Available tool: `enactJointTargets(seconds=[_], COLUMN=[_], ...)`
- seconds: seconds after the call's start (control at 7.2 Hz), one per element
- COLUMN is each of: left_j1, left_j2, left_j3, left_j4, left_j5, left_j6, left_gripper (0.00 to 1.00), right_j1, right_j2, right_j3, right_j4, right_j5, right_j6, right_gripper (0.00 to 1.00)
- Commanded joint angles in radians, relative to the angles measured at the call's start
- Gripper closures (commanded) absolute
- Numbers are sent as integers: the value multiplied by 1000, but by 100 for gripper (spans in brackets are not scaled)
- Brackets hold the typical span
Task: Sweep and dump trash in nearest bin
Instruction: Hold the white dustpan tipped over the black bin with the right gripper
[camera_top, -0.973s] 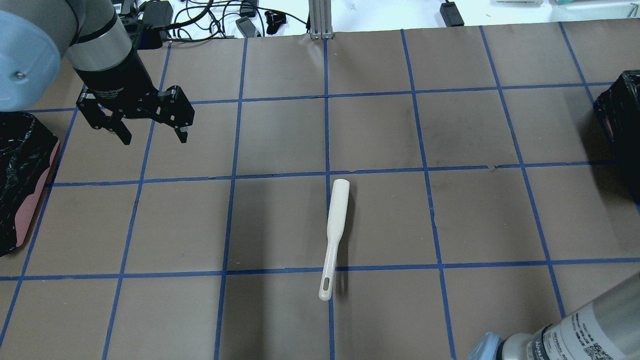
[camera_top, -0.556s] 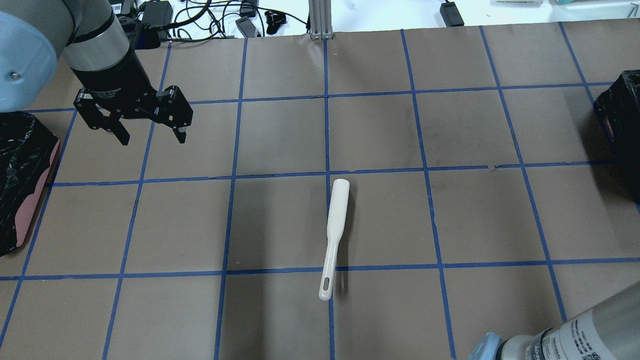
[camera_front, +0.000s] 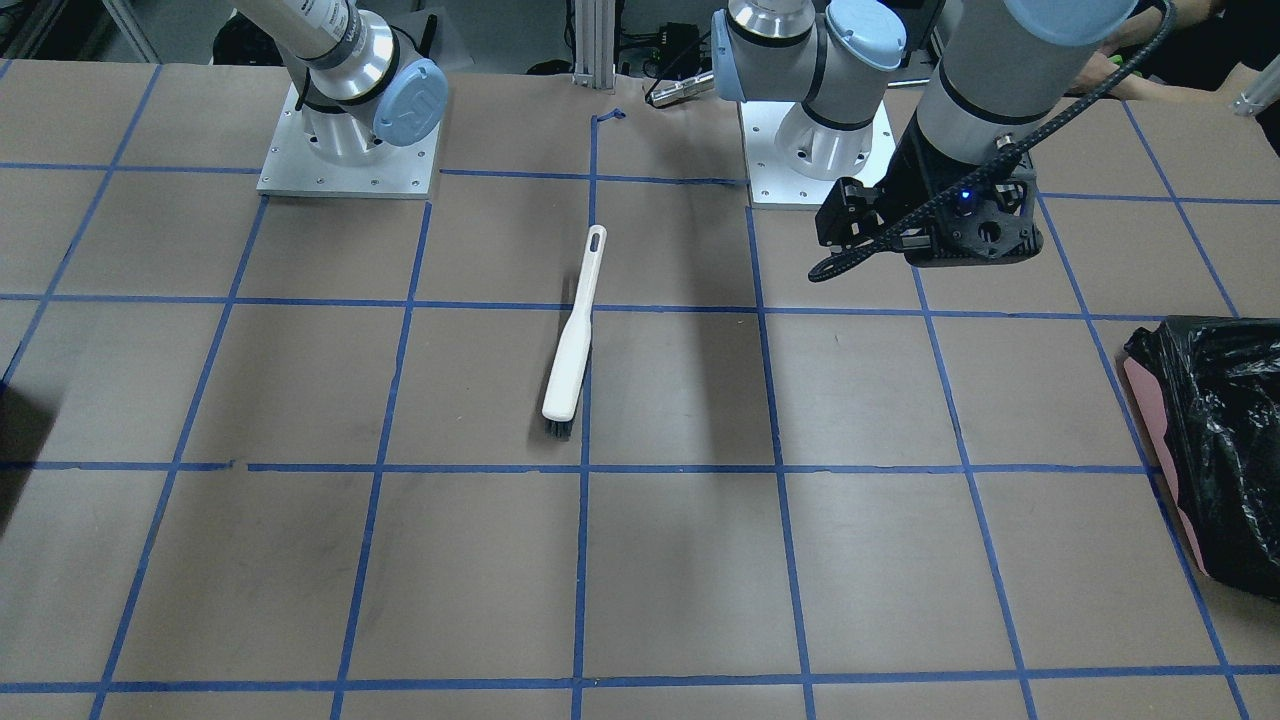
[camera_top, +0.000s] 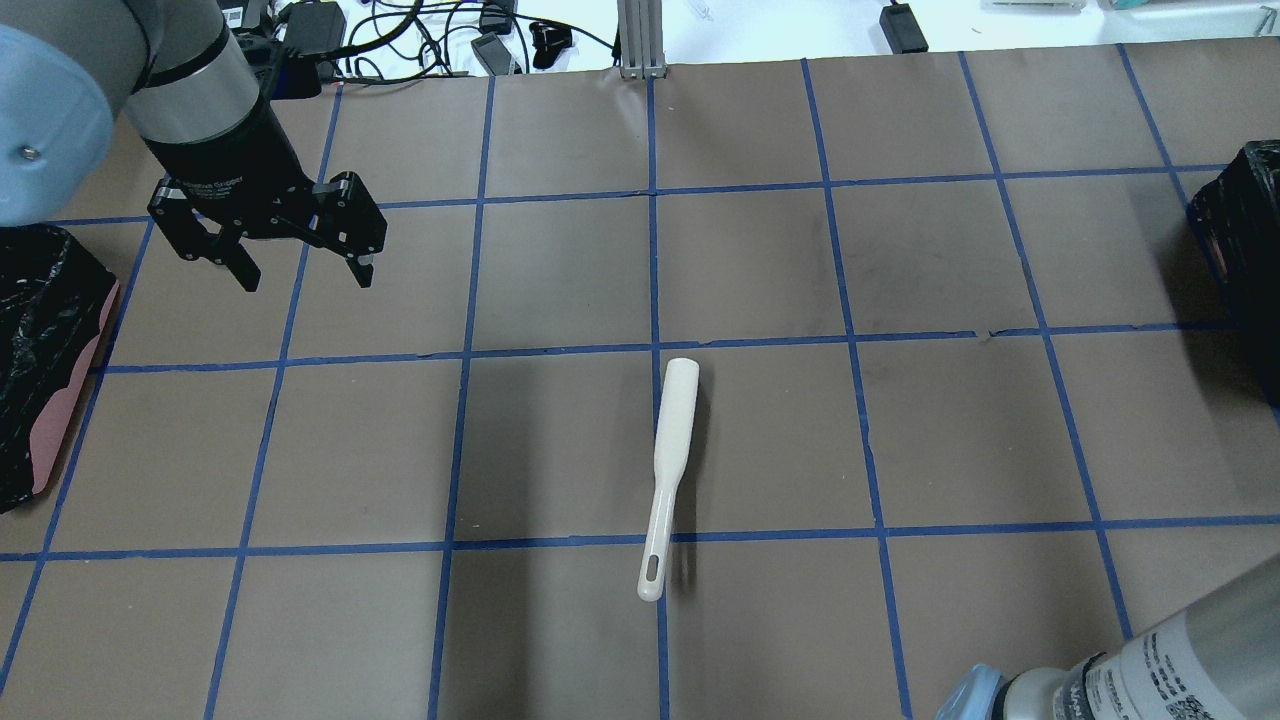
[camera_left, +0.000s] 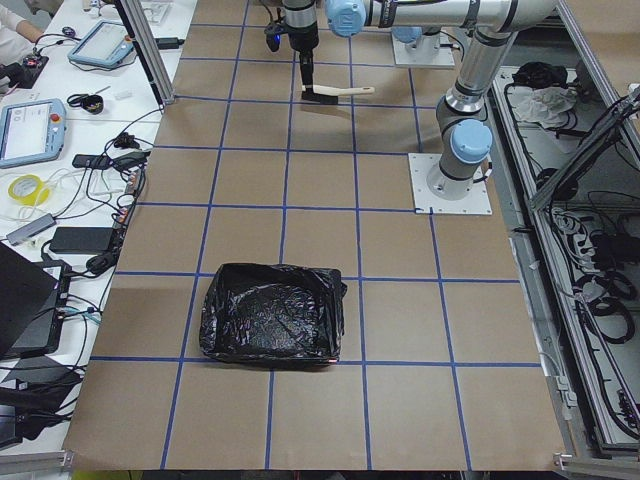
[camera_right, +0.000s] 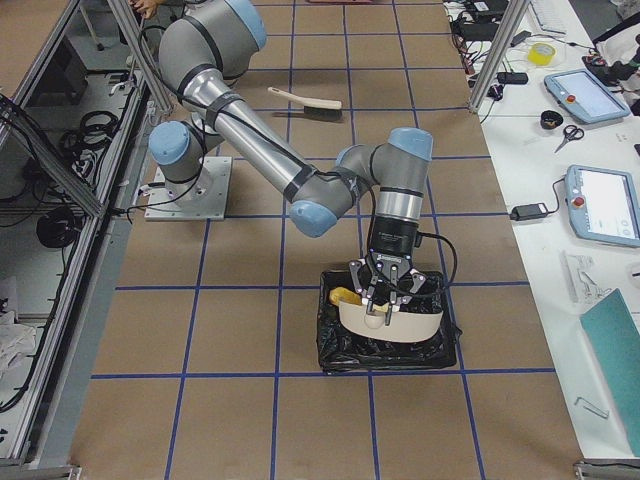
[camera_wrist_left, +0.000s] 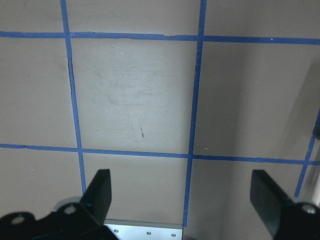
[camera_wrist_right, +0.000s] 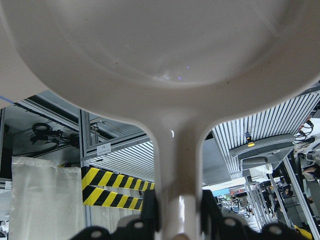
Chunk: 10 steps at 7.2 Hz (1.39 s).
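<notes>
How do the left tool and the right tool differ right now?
The left tool is open and empty; the right tool is shut on the handle of the white dustpan. The left tool hangs above bare table; the right tool is over a black-lined bin. Both are black two-finger tools.

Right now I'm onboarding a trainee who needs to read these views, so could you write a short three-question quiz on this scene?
1. True or false: the left gripper has its fingers spread, with nothing between them.
2. Multiple choice: the right gripper is shut on A) a sponge, B) the white dustpan, C) a bottle.
3. Short answer: where is the brush?
Key: 1 true; 2 B; 3 lying on the table, apart from both grippers.
</notes>
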Motion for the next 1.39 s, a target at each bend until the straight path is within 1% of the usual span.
enactJointTargets(seconds=[0.0,0.14,0.42,0.56,0.83,1.11,1.25], left_j1=[-2,0,-2,-2,-2,-3,-3], left_j2=[-1,-2,-1,-1,-2,1,2], left_j3=[0,0,0,0,-3,-18,-18], left_j4=[0,1,1,0,0,5,5], left_j5=[0,0,-3,-6,-7,-9,-9], left_j6=[0,0,-8,-8,-8,-9,-9], left_gripper=[0,0,0,0,0,0,0], right_j1=[-3,-3,-3,4,41,81,114], right_j2=[-53,-76,-100,-100,-101,-101,-130], right_j3=[-2,-2,-4,2,4,4,4], right_j4=[6,6,10,12,103,171,238], right_j5=[50,112,175,179,200,203,203], right_j6=[-1,-1,4,4,10,12,18], right_gripper=[100,100,100,100,100,100,100])
